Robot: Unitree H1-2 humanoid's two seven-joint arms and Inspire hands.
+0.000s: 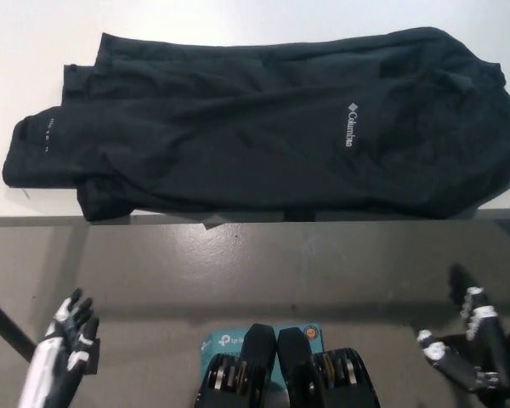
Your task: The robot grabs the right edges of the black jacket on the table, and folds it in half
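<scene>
Black jacket (263,127) lengthwise left-right, collar right.

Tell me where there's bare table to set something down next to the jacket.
Bare table shows as a strip beyond the jacket, widest at the far left corner, plus a small patch near the left sleeve. The near edge is crowded: the jacket reaches it. Both hands, left and right, hang low over the floor, in front of the table.
</scene>
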